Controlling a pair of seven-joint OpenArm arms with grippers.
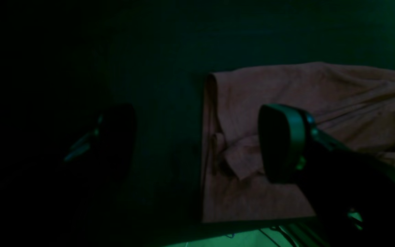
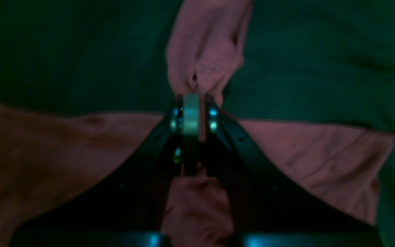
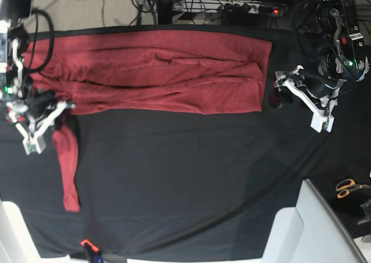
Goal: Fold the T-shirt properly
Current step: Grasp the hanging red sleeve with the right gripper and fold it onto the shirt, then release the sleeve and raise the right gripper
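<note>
Both arms are black with white jaw pieces on the left gripper (image 3: 302, 103) and right gripper (image 3: 36, 130). Black cables loop along the upper links, and small green lights glow near each wrist

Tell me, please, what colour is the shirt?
Plain brick red, no print; the shirt shows best in the base view.

No text, label, brand, number or sign can be read in any view; all too dim or blurred.

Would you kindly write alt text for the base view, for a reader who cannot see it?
A maroon T-shirt lies spread across a black tablecloth, one sleeve trailing toward the camera. The right gripper is shut on the sleeve's top; the left gripper waits open beside the opposite edge.
</note>
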